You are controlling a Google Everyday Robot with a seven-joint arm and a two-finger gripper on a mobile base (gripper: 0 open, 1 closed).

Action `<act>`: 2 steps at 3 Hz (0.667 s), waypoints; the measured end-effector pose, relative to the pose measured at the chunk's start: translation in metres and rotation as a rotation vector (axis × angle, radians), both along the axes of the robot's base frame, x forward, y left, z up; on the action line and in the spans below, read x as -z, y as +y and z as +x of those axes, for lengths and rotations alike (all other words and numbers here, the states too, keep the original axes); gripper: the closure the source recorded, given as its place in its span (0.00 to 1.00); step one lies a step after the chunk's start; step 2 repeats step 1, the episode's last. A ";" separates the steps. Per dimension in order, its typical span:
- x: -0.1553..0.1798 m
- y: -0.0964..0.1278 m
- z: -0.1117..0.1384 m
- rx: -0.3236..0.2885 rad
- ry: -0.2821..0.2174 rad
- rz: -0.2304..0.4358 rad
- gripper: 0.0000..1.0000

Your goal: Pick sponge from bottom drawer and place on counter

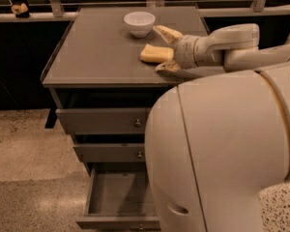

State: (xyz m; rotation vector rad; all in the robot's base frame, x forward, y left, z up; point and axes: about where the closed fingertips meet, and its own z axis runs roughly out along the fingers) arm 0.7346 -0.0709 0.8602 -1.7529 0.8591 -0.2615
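The yellow sponge [156, 53] lies flat on the grey-brown counter [96, 52], just below the white bowl. My gripper [164, 50] reaches in from the right and stands open. One finger points up toward the bowl and the other lies low beside the sponge, which sits between them at their tips. The bottom drawer [118, 197] is pulled out below, and its inside looks bare.
A white bowl [139, 23] stands at the back of the counter. Two closed drawers with round knobs [137, 123] sit above the open one. My large pale body [222, 153] fills the right foreground. A small object [20, 8] rests on the ledge at far left.
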 end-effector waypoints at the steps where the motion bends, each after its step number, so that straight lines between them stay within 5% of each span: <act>1: 0.000 0.000 0.000 0.000 0.000 0.000 0.00; 2: 0.000 0.000 0.000 0.000 0.000 0.000 0.00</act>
